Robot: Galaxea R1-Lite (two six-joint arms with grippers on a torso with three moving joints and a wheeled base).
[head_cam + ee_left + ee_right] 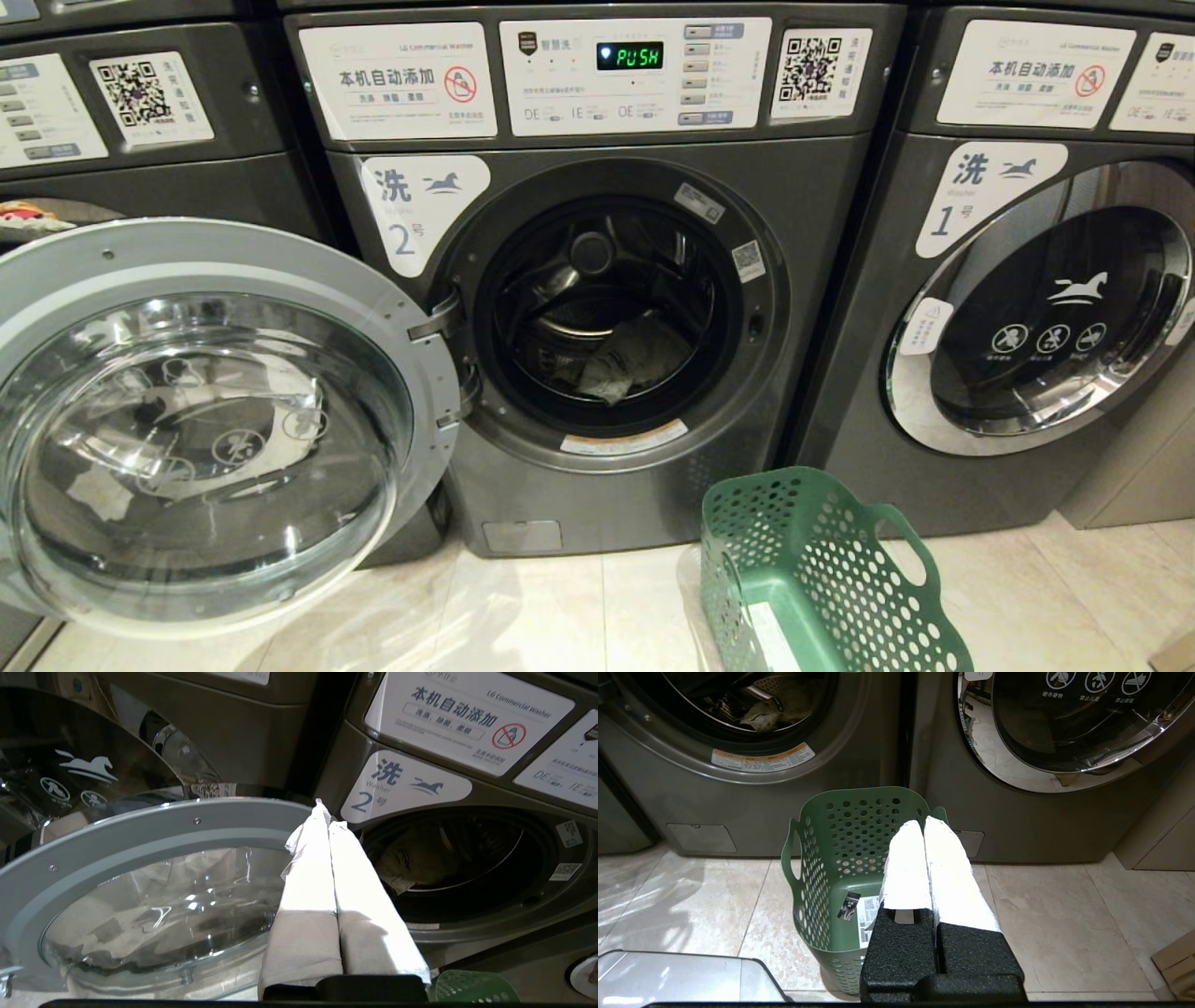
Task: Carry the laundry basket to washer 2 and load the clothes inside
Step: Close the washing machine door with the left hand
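Washer 2 [784, 280] stands with its round door [201, 420] swung wide open to the left. The clothes [635, 359], a pale grey-green patterned garment, lie inside its drum, also seen as clothes [413, 863] and clothes [770, 711]. The green laundry basket [812, 579] sits on the floor in front of the washer's lower right, with only a white sticker on its base. My left gripper [327, 814] is shut and holds nothing; it hovers by the open door's rim, outside the drum. My right gripper [923, 821] is shut and empty, above the laundry basket [840, 858].
Washer 1 [1046, 308] stands to the right with its door closed. Another machine [140, 112] is at the left behind the open door. Pale floor tiles [541, 616] lie in front. A grey metal part [677, 975] of my base shows low in the right wrist view.
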